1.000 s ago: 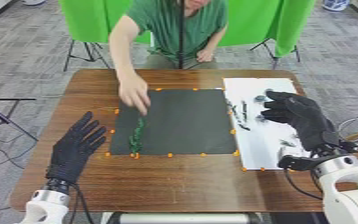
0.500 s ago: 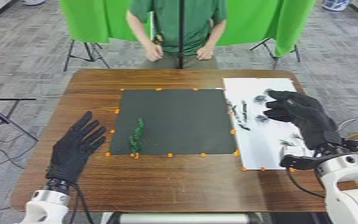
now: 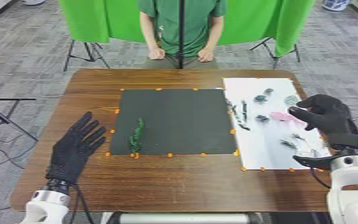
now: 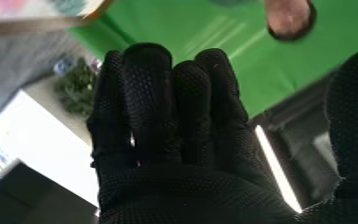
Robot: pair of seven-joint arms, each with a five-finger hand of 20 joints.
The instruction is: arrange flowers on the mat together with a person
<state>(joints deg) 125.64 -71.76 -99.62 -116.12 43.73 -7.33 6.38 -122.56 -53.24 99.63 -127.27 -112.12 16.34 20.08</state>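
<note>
In the head view, my right hand [image 3: 337,120] is over the outer edge of the white sheet [image 3: 246,86], fingers loosely bent and parted from the thumb, with nothing held between them. The pink flower [image 3: 285,117] lies on the sheet just beside that hand, on its inner side; I cannot tell whether they touch. A pale green flower [image 3: 292,100] lies close by, a little farther from me, and a grey-blue flower [image 3: 262,119] lies past the pink one, toward the mat [image 3: 177,115]. Dark twigs [image 3: 244,111] lie along the sheet's inner side, well apart from my right hand. A small sprig [image 3: 287,144] and a white flower [image 3: 309,150] lie nearer me on the sheet.

A green stem [image 3: 137,135] lies lengthwise on the left part of the dark mat, far from my right hand and nearer my left hand [image 3: 76,142], which is beside the mat, open, fingers spread and empty.

In the right wrist view, the fingers of my right hand [image 4: 180,185] are straight and side by side, the thumb well apart, the hand partly open and empty. The pink flower is beyond the fingertips, apart from them, with the pale green flower near it. Green cloth [image 4: 184,30] hangs behind.
</note>
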